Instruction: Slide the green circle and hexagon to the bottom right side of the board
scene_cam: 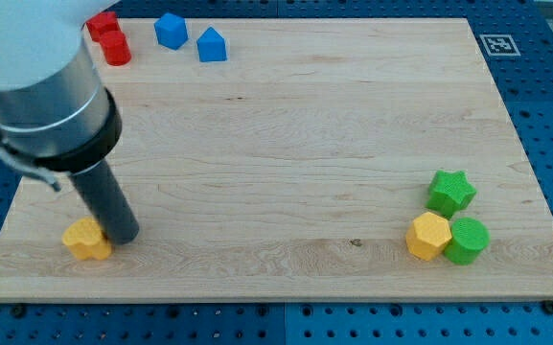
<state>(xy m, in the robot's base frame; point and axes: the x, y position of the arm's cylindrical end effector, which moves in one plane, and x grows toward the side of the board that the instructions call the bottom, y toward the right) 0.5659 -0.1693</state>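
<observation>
A green circle (467, 240) sits near the board's bottom right corner, touching a yellow hexagon (428, 235) on its left. A green star (449, 192) stands just above them, touching both. My rod comes down from the view's top left, and my tip (122, 233) rests at the bottom left of the board, right beside a yellow block (85, 240), far from the green blocks.
Two red blocks (109, 38) sit at the board's top left edge. A blue block (171, 30) and a blue house-shaped block (212, 45) lie to their right. The wooden board (295, 134) ends in a blue pegboard surround.
</observation>
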